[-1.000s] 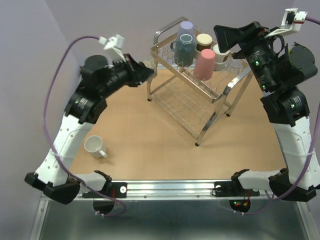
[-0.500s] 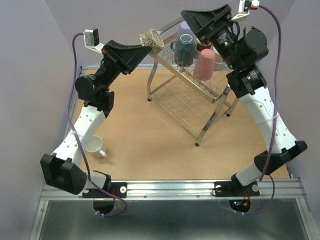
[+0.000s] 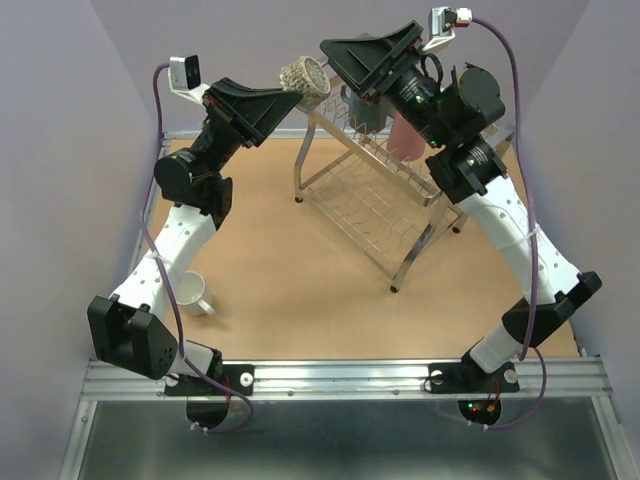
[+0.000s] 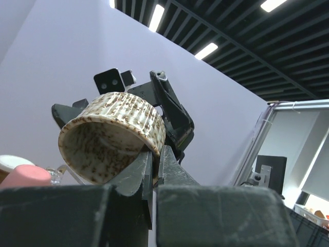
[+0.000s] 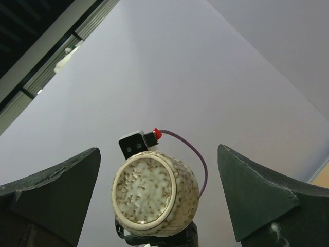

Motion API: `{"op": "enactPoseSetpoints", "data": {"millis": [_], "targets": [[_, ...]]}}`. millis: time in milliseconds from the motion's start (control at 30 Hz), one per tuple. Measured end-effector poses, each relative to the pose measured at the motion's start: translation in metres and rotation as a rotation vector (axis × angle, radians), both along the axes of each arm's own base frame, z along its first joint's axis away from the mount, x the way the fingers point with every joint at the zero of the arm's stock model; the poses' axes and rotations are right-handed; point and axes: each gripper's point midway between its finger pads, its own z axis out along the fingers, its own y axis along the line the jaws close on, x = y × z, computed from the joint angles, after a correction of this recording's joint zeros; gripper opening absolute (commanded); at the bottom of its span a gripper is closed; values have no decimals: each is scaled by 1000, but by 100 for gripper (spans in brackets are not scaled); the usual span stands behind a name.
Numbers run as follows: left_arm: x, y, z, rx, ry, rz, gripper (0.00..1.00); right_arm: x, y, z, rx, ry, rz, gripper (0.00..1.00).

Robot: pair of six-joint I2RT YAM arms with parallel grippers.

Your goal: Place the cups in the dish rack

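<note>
L claw (image 4: pixel 154 167) pinches rim wall of speckled cream-and-brown ceramic cup (image 4: pixel 110 136); R claw (image 3: pixel 340 58) spread wide, empty. Cup prob. rigid, glaze-slick, chip-prone; grip at rim.

The right gripper (image 3: pixel 336 64) has swung left, nearing the lifted speckled cup (image 3: pixel 304 76).
</note>
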Motion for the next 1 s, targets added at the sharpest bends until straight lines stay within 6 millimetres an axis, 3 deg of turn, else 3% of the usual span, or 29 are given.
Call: {"op": "enactPoseSetpoints", "data": {"millis": [333, 733, 1000], "targets": [[-2, -10, 6, 31, -52, 58, 0, 4, 30, -8, -30, -4, 14, 100], [12, -29, 15, 170, -17, 295, 0, -9, 35, 7, -28, -56, 2, 100], [20, -41, 9, 242, 6, 408, 0, -1, 44, -3, -47, -34, -14, 100]]}}
